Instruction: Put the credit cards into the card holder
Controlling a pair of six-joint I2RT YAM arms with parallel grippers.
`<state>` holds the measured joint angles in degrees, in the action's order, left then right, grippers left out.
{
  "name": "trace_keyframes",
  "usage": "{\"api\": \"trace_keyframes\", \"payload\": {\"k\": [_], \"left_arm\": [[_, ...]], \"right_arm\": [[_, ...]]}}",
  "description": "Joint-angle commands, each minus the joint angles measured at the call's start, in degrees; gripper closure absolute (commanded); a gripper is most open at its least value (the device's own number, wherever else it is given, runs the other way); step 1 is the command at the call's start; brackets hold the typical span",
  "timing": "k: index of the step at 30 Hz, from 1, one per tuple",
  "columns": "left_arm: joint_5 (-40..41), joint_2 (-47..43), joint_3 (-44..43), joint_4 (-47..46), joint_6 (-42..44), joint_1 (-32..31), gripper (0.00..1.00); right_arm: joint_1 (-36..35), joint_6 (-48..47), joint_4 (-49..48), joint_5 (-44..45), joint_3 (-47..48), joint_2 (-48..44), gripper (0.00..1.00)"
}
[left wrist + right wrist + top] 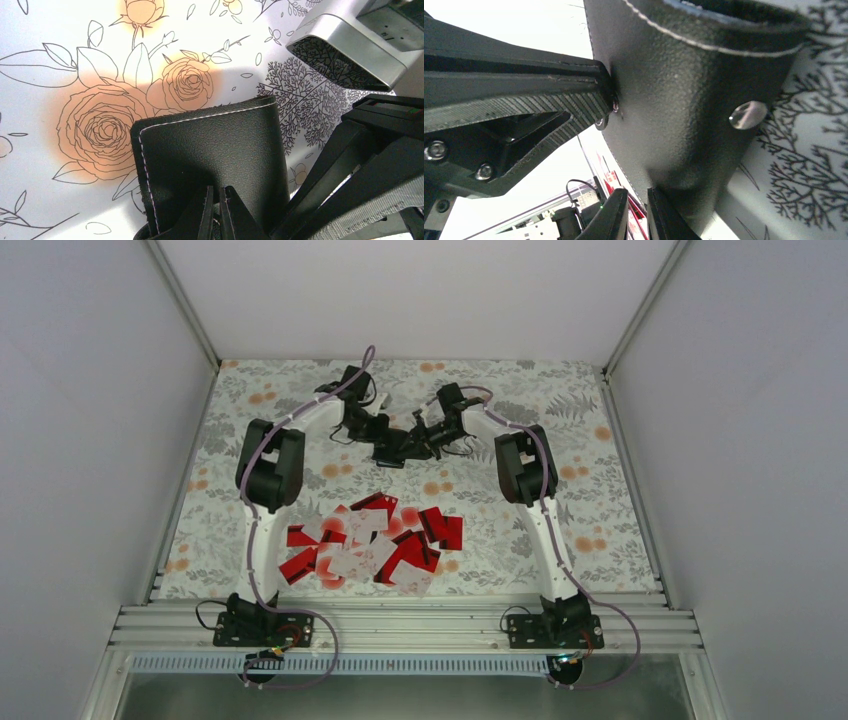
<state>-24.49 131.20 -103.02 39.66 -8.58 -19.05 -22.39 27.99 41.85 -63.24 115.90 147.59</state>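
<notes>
In the upper centre, the left gripper (218, 192) and the right gripper (636, 197) each pinch an edge of the card holder (215, 145). The credit cards (370, 545) lie heaped on the worktop (600, 500), lower centre. The step looks like opening the holder, which next needs spreading apart.

bright even light, blurred close foregrounds

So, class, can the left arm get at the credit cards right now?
Probably not: the left gripper is shut on the card holder, shared with the right gripper, beyond the credit cards. Nothing covers them.
</notes>
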Motion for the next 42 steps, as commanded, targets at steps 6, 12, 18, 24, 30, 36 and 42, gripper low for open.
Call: {"api": "trace_keyframes", "payload": {"k": [6,12,18,24,30,36,42], "left_arm": [[3.1,0.6,6.7,-4.6,-1.5,-0.1,0.93],[7.1,0.5,7.6,-7.5,-4.0,-1.5,0.93],[9.6,-3.0,9.5,-10.8,-5.4,-2.6,0.92],[11.8,-11.4,7.3,-9.1,-5.7,-2.6,0.66],[17.4,-19.4,1.1,-4.5,-3.4,-2.2,0.27],[25.2,-33.1,9.5,-9.7,-0.5,0.7,0.00],[33.3,-45.4,22.7,-17.2,4.6,4.7,0.00]], "right_arm": [[0.2,-0.7,-0.2,8.3,0.8,0.9,0.85],[0.2,-1.0,-0.2,8.3,1.8,0.5,0.84],[0.2,-3.8,-0.6,9.6,3.6,-2.9,0.77],[0.3,-8.1,-2.5,15.2,3.7,-11.7,0.47],[0.2,-12.0,-4.9,26.1,0.9,-23.6,0.18],[0.2,-14.8,-12.2,39.1,-6.9,-37.2,0.06],[0.1,-14.3,-35.7,59.6,-32.0,-57.4,0.01]]}}
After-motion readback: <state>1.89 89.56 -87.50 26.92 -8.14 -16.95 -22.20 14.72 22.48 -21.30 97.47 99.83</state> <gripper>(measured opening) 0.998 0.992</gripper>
